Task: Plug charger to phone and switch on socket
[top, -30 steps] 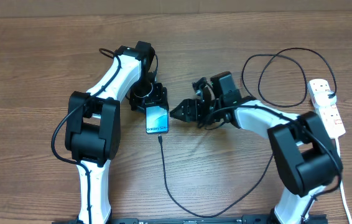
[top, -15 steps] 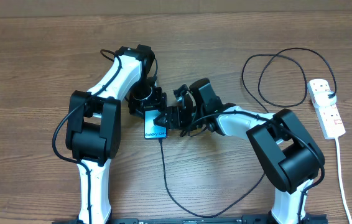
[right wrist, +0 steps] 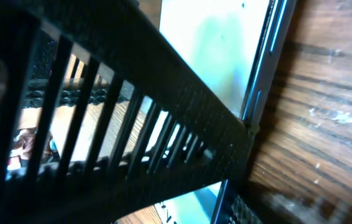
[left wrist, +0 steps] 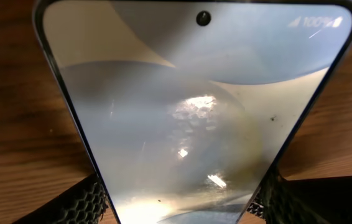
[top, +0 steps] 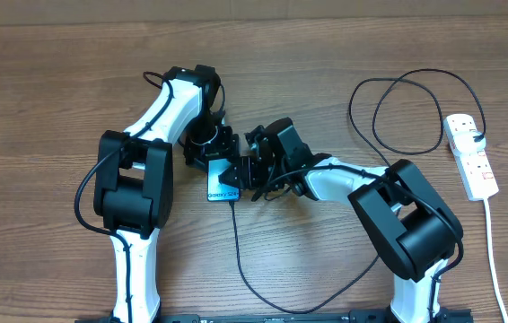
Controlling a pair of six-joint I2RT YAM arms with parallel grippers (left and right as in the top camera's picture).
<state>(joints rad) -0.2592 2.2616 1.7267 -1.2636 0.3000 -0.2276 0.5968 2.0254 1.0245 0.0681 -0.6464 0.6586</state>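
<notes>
Teal screen, the phone (top: 222,188): it lies on the wooden table (top: 48,81) between my two arms. From overhead only its lower end with the lettering shows; the rest sits under my two pincers.
Grip of my left pincer (top: 215,160): clamped on the phone. My left wrist camera shows a meshed pad (left wrist: 88,202) against each long edge, the glass filling the gap.
Grip of my right pincer (top: 240,172): I cannot tell. Overhead it covers the phone's right side. Its own camera shows one ribbed finger (right wrist: 132,99) slanting across the screen with its end at the dark edge, the other finger a mere sliver at the bottom.
Black cable, the charger (top: 236,242): its tip lies right at the phone's lower end; whether it is seated in the port is too small to tell. It runs toward my bases, is lost behind my right arm, then shows as loops near the socket.
White strip, the socket (top: 471,160): far right, well apart from the phone. Its red switches are too small to read, and its white cord leaves the frame at the bottom.
Only overhead: cable, socket, both arms.
Only left wrist: camera hole, small status marks, glare and smudges on the glass.
Only right wrist: the phone's dark side rail against wood grain, very close and blurred.
</notes>
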